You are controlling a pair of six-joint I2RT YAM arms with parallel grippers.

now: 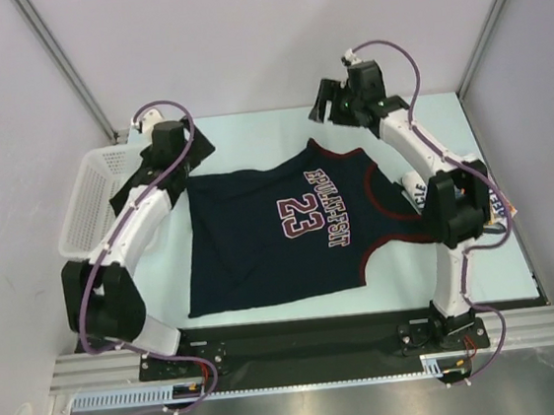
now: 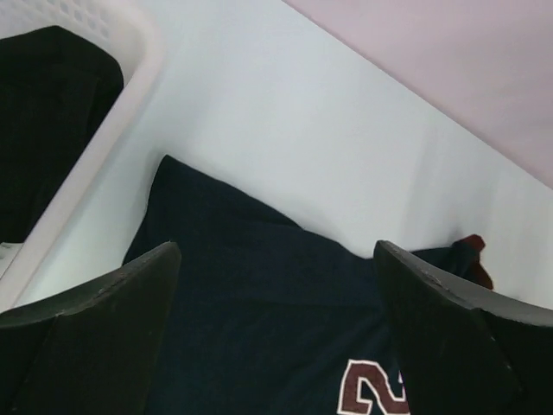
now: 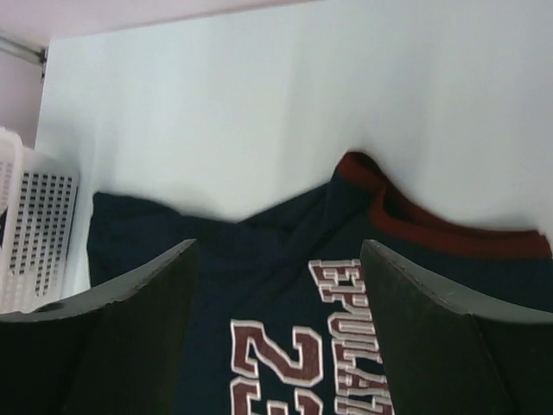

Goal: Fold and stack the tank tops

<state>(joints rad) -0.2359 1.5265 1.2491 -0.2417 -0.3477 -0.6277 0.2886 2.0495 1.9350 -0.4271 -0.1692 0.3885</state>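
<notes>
1. White plastic basket (image 1: 84,213) sits at the left edge of the tabletop (image 1: 250,136). Something dark (image 2: 47,112) lies inside it; I cannot tell what.
2. Left jaws stand wide apart and hold nothing. They hang well above the far hem corner of the navy top (image 1: 270,238), beside the basket.
3. Navy top lies spread flat in the middle of the tabletop, print (image 1: 303,215) up, hem to the left, neck and straps to the right. A white printed top shows at the right edge of the tabletop.
4. Right jaws are apart too, and empty, hovering over the far strap with its dark-red trim (image 3: 406,220).
5. Handling, as I judge it: thin, light, limp cloth that will sag and drag instead of holding a shape. I would pinch at the edges, hem corner on my left and strap on my right, taking both layers low to the tabletop. Lifting both sides together should land the fold square. A shallow pinch could slip off, so I would bite deep.
</notes>
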